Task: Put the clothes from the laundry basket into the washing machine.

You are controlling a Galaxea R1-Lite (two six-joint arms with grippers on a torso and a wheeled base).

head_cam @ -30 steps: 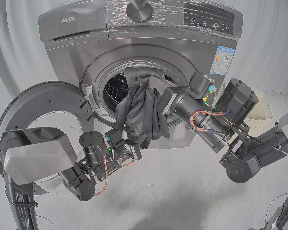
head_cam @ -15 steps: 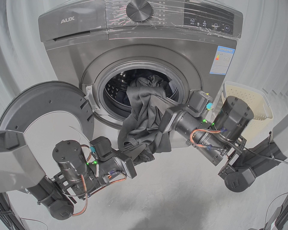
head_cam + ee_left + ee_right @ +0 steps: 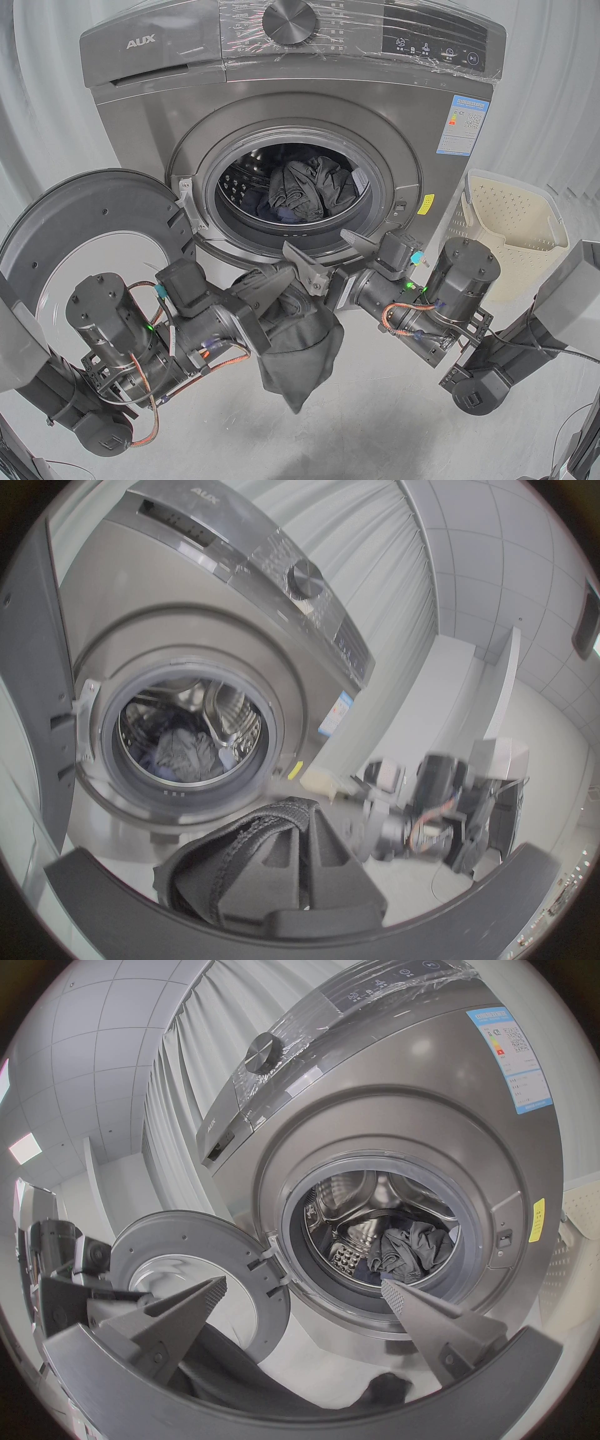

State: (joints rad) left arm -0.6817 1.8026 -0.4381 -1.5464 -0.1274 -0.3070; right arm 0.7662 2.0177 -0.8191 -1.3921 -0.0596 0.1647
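Left gripper clamped on dark garment, hanging below washer opening. Right gripper wide, empty, beside it. 1 grey bundle in drum.

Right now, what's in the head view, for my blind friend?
The left gripper holds a dark garment hanging before the open washing machine, whose drum holds other clothes. The right gripper, fingers open, hovers nearby; a laundry basket stands at right.

Grey washing machine, door open. Dark clothes lie bunched inside its drum. One dark garment hangs below its opening, clamped in the left gripper. Cream laundry basket stands just beside it.
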